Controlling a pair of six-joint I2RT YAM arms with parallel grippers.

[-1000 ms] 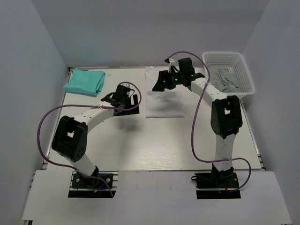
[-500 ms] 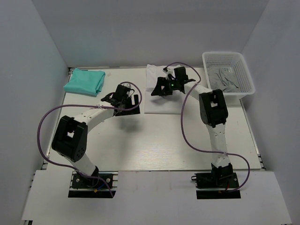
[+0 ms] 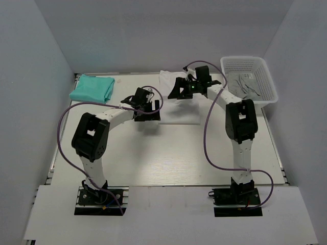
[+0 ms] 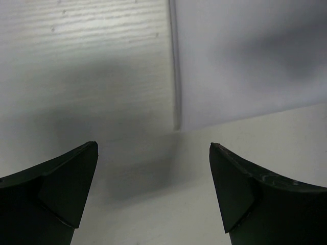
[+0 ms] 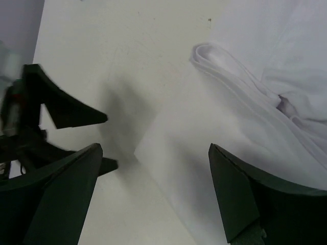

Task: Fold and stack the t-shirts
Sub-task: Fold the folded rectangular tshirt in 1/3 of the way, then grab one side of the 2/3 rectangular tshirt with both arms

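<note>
**Both grippers spread wide at the white shirt**

Centre stage is the white cloth t-shirt point(image 3: 179, 111), folded into a rectangle and lying flat on the white table point(image 3: 163, 153), towards the back. The left gripper point(image 4: 153, 146) is at the shirt's near-left corner, jaws spread wide with nothing held. In its wrist view the cloth's corner falls right in the gap between the jaws. Whether the tips touch the table, I cannot tell.

The right gripper point(image 5: 155, 149) hangs over the far-left part of the same shirt, jaws likewise spread apart and empty. Its wrist view shows a rolled edge of folded cloth up top, the shirt's corner below, and the left gripper off to the left.

In the far-left corner the teal cloth t-shirt point(image 3: 93, 88) lies folded on the table, well apart from both grippers. At the far right stands a white plastic mesh basket point(image 3: 250, 65) with grey cloth point(image 3: 244, 84) heaped inside.
</note>
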